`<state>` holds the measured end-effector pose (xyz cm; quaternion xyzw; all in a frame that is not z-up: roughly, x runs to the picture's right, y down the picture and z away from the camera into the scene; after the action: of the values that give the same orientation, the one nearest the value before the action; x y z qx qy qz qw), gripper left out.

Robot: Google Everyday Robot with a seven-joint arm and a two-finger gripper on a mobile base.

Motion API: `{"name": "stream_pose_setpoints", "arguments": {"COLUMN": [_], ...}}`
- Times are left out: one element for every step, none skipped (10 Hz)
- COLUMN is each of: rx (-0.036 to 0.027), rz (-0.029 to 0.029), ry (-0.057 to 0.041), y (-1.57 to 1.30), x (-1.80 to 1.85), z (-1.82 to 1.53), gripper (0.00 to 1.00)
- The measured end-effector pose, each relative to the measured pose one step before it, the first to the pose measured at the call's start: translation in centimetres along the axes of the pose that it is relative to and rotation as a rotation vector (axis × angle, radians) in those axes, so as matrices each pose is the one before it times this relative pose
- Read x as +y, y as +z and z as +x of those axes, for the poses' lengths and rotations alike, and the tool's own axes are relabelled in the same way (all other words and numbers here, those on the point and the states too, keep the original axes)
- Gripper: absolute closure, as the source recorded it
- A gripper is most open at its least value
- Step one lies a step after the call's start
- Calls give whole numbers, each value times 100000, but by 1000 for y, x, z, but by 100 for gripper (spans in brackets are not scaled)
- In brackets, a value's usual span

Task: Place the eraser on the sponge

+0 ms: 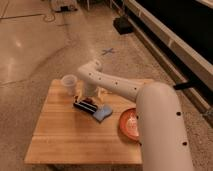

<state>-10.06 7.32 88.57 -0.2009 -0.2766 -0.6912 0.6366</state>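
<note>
A dark, flat eraser (85, 106) lies on the wooden table (65, 135), left of centre. A blue sponge (103, 114) sits right beside it, touching its right end. My gripper (86, 97) hangs at the end of the white arm, directly over the eraser and close to it. The arm's wrist hides the upper part of the gripper.
A translucent plastic cup (69, 84) stands at the table's back left. An orange plate (131, 124) lies at the right, partly behind my arm's large white body (162, 130). Concrete floor surrounds the table.
</note>
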Motion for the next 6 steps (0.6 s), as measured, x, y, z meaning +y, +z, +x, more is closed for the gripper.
{"name": "stream_pose_setpoints", "arguments": {"rx": [288, -310, -428, -955, -1077, -1993], "rz": [-2063, -986, -1076, -1963, -1396, -1057], "ry": [-9376, -6281, -4716, -4851, -3371, -4600], "y": [182, 329, 483, 1073, 1026, 1350], "x": [-359, -496, -291, 73, -33, -351], "z": [171, 71, 87, 156, 153, 141], "gripper": [20, 20, 20, 20, 20, 20]}}
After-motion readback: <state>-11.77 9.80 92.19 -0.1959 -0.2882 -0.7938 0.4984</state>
